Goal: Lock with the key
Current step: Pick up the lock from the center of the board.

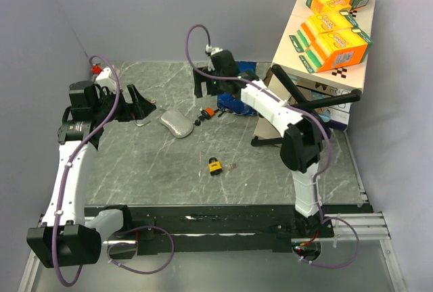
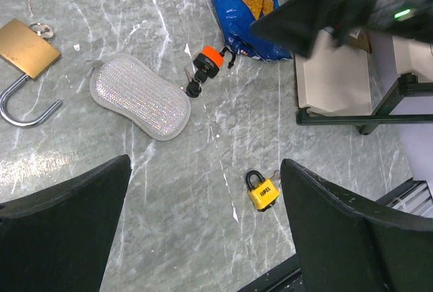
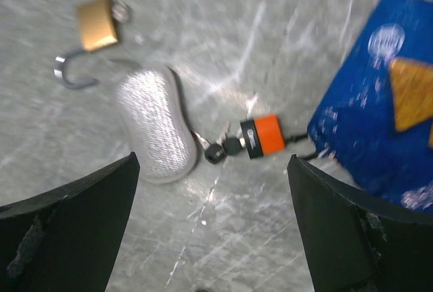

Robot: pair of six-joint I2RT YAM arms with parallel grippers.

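The top camera looks down from above the near edge over the whole grey marble bench. Both closer wrist cameras face down, sharing the silvery oval pad and the orange padlock.

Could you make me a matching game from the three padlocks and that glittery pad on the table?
Things:
1. brass padlock
2. yellow padlock
3. orange padlock
4. silver pad

Descriptions:
A. black key at its end
B. lies between two padlocks
C. shackle swung open
D. shackle shut, apart from the rest

Pairs: 1-C, 2-D, 3-A, 4-B
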